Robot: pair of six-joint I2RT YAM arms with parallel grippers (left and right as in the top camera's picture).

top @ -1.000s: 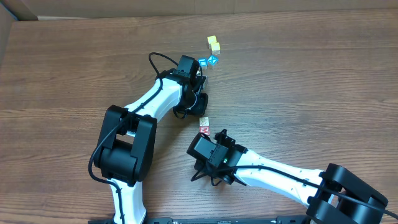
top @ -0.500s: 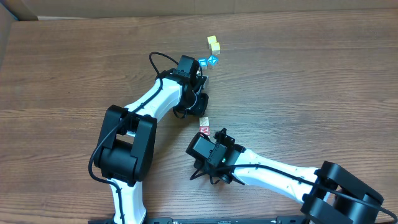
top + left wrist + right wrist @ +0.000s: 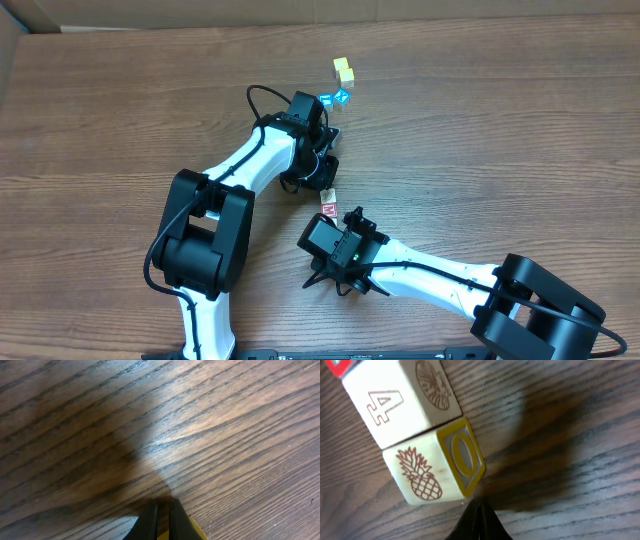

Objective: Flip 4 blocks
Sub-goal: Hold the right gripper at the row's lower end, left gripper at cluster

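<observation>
Two alphabet blocks lie side by side in the right wrist view: one with a carved 4 (image 3: 395, 405), and one with a pineapple and a yellow-bordered O (image 3: 427, 472). My right gripper (image 3: 477, 505) is shut and empty, its tip just below the pineapple block's yellow corner. From overhead this pair is mostly hidden by the right gripper; a small red-printed block (image 3: 328, 204) shows between the two grippers. The right gripper (image 3: 333, 219) is just below that block, the left gripper (image 3: 325, 178) just above. The left gripper (image 3: 161, 505) is shut over bare wood, with a yellow edge showing under its fingers. Two blue-printed blocks (image 3: 333, 99) lie farther back.
Two plain yellow cubes (image 3: 343, 70) sit behind the blue-printed blocks. The left arm's forearm (image 3: 255, 155) slants across the middle of the wooden table (image 3: 480, 140), and the right arm's forearm (image 3: 430, 275) lies along the front. A cardboard edge (image 3: 10, 50) stands at the far left.
The left arm's wrist has shifted slightly to the right, towards the blue-printed blocks. The right arm has crept a little to the left. No block has visibly moved.
</observation>
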